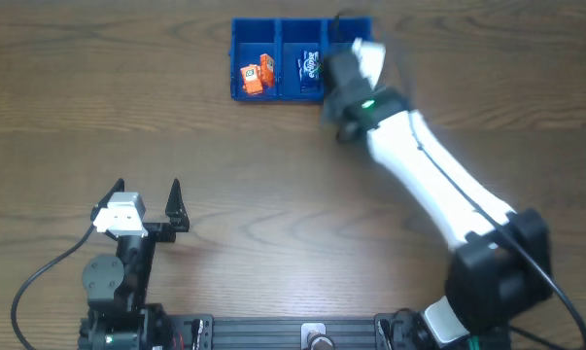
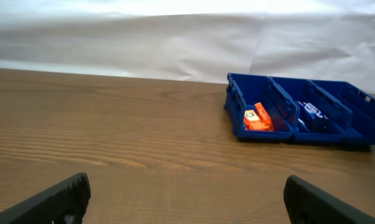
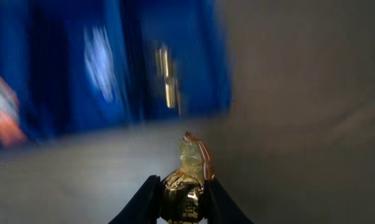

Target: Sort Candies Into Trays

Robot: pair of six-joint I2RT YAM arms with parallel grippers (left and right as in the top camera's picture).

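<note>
A blue three-compartment tray sits at the table's far middle. Orange candies lie in its left compartment and blue-wrapped candies in the middle one; they also appear as orange candies and blue candies in the left wrist view. My right gripper is shut on a gold-wrapped candy, held above the table just in front of the tray's right compartment, where a gold candy lies. My left gripper stands open near the left front, holding nothing, with its fingers wide apart.
The wooden table stretches between the left gripper and the tray. The right arm crosses diagonally from the front right to the tray. A white backdrop stands behind the table.
</note>
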